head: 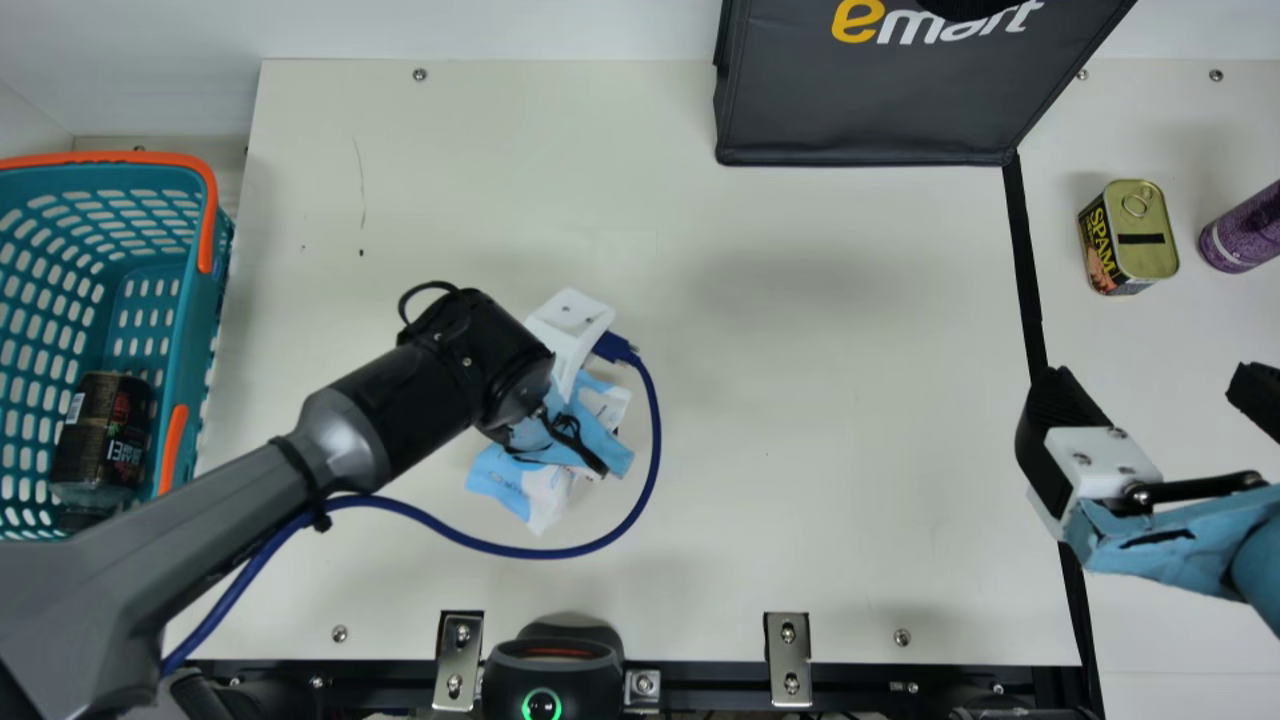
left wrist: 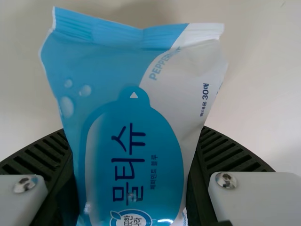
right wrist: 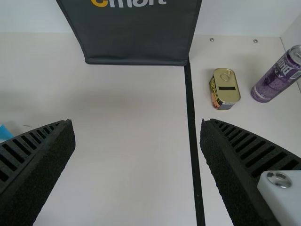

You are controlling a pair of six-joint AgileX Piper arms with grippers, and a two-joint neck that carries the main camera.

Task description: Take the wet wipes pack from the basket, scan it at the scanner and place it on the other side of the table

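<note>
The left gripper [left wrist: 133, 134] has its two ribbed fingers parted by the breadth of the wet wipes pack [left wrist: 127, 89], one on either side and pressing on it; in the left wrist view the pack's long axis runs from between the fingers towards the top of the frame, its printed face turned to the wrist camera; in the main view the pack sits below and left of the frame's centre, partly under the gripper, and whether it touches the table [head: 850, 420] I cannot tell.

Outward from there, the scanner [head: 555, 675] with its lit green ring lies at the bottom edge of the main view, almost straight below the pack; the left arm [head: 400, 425] has the pack already, so the coming move is likely a short carry down the frame, with a turn if the code faces away; the soft wrapper may crease and spoil the reading.

Farther out, the right gripper [head: 1150, 390] stands wide and holds nothing, at the right of the frame; it is nearer the far side, beyond the black strip [head: 1025, 250], where the pack should end up.
</note>
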